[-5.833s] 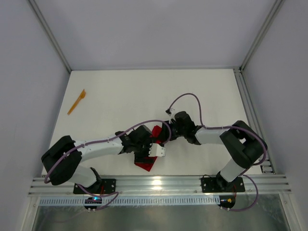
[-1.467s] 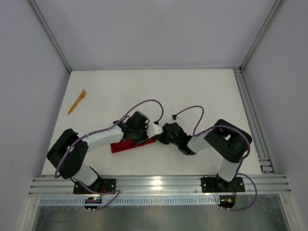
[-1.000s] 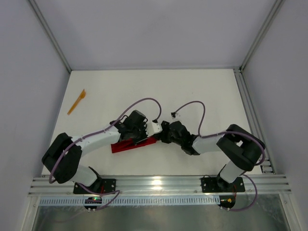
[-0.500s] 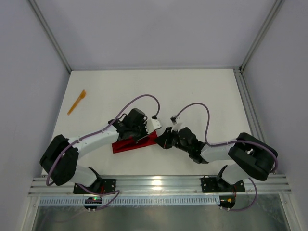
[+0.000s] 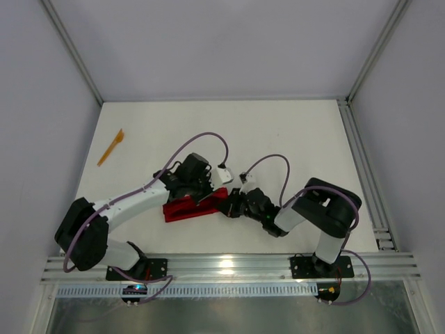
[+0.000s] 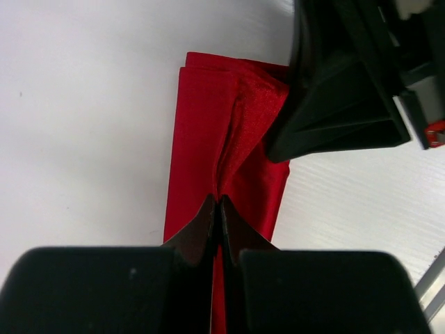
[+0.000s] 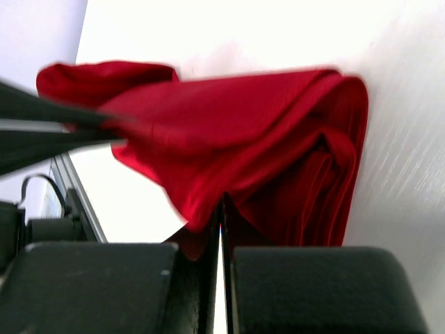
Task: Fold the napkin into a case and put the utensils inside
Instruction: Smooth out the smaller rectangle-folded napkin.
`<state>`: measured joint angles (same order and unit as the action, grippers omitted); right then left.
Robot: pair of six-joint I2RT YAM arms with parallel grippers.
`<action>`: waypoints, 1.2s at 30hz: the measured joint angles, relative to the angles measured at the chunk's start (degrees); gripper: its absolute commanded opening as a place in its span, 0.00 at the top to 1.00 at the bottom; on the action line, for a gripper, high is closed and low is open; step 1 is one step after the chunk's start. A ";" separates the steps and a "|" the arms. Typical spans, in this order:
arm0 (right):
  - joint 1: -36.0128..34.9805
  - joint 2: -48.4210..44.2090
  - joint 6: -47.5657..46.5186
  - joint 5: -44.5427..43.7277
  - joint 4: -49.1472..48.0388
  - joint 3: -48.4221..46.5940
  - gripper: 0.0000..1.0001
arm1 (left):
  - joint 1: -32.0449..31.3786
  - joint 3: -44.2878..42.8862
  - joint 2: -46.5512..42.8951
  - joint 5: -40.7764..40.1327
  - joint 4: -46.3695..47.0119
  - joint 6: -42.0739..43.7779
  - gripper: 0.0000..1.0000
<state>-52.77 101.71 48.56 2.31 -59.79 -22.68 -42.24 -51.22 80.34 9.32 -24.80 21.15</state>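
A white table sits inside grey walls. Close to the arms' bases, the napkin lies as a long, narrow folded strip, angled slightly across the middle of the table. The right gripper is pressed together on the bunched cloth at the strip's right end. The left gripper pinches a raised crease along the top of the napkin. Far off by the left wall lies one orange utensil, well apart from the cloth.

White table; red napkin, orange utensil
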 measured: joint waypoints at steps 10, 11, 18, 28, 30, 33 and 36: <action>0.50 2.58 7.26 -4.02 7.54 -5.35 0.97 | 0.00 0.00 -0.63 7.37 -1.14 0.04 1.00; 0.68 2.75 8.70 -4.22 8.81 -5.62 0.97 | 0.00 0.02 -0.87 8.07 -1.36 0.04 1.00; 1.14 2.12 11.74 -4.63 12.15 -6.86 0.97 | 0.00 0.00 -2.49 9.55 -1.86 0.07 1.00; 1.22 -13.33 -1.33 -4.72 23.17 -4.66 0.84 | 0.00 0.00 -2.45 6.03 -1.62 -0.22 1.00; 1.01 -16.22 -6.38 -3.87 22.53 -2.60 0.77 | 0.00 0.00 -2.43 5.51 -1.60 -0.26 1.00; -0.15 -20.28 -17.51 -0.98 21.27 1.53 0.71 | 0.00 -0.09 -2.25 4.94 -1.55 -0.42 1.00; -1.77 -24.61 -29.75 2.58 19.78 5.20 0.63 | 0.00 -0.15 -2.16 4.57 -1.57 -0.46 1.00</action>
<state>-54.54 77.10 18.81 4.89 -40.01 -17.47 -42.24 -51.37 78.17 13.89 -26.37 20.69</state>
